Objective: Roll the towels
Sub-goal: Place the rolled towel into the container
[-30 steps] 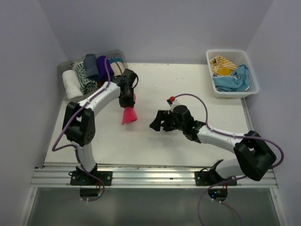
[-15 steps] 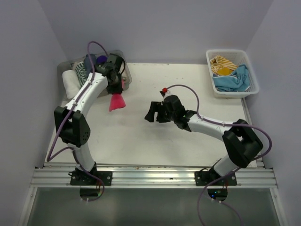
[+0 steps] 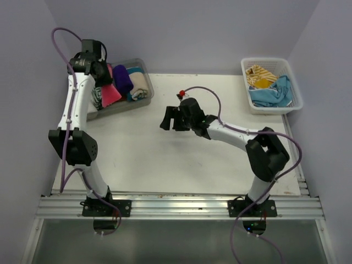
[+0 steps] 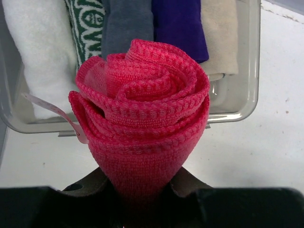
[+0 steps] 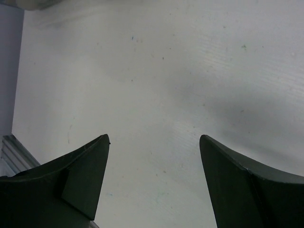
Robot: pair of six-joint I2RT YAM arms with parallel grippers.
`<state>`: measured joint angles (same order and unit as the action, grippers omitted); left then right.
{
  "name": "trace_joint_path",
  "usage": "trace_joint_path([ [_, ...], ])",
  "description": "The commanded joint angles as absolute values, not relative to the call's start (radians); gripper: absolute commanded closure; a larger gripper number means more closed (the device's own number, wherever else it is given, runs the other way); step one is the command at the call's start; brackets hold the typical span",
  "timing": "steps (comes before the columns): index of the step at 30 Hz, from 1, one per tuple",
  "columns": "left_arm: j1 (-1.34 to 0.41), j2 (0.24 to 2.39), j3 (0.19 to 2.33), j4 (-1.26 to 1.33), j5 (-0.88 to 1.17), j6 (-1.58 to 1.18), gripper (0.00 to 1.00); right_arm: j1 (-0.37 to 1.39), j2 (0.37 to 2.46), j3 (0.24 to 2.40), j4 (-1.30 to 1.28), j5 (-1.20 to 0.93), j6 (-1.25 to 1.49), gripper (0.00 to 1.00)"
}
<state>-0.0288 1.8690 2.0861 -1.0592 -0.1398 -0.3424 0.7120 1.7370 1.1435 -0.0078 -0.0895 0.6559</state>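
My left gripper [image 3: 104, 80] is shut on a rolled hot pink towel [image 3: 110, 92] and holds it over the clear plastic tray [image 3: 144, 70] at the back left. In the left wrist view the pink roll [image 4: 142, 123] fills the middle, its spiral end facing the camera, with my left gripper [image 4: 142, 190] clamped round its base. Rolled towels lie in the tray behind it: white [image 4: 35, 52], green-patterned [image 4: 88, 23], grey [image 4: 127, 23], purple [image 4: 178, 23], beige [image 4: 218, 33]. My right gripper [image 3: 169, 118] is open and empty above the bare table [image 5: 156, 85] in the middle.
A white lattice basket [image 3: 271, 104] at the back right holds a mustard-yellow striped towel [image 3: 260, 75] and a light blue towel [image 3: 272, 94], both unrolled. The cell walls stand close on the left, right and back. The metal rail runs along the near edge.
My left arm has swung back and left, carrying the pink roll from the table's middle to over the tray. My right gripper has moved left and farther back, staying open.
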Motion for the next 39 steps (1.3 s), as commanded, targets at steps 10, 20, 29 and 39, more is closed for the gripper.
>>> trace_joint_path([
  [10,0.052,1.793,2.017,-1.006,-0.084,-0.308,0.97,0.683,2.282,2.003,-0.216,0.005,0.673,0.20],
  [20,0.081,1.724,1.970,-0.989,-0.052,-0.305,0.96,0.655,2.551,2.379,-0.288,0.087,0.752,0.20],
  [29,0.091,1.698,1.922,-0.977,-0.037,-0.310,0.96,0.649,2.594,2.401,-0.255,0.028,0.776,0.55],
  [39,0.091,1.697,1.911,-0.971,-0.009,-0.313,0.96,0.647,2.533,2.297,-0.178,-0.037,0.799,1.00],
])
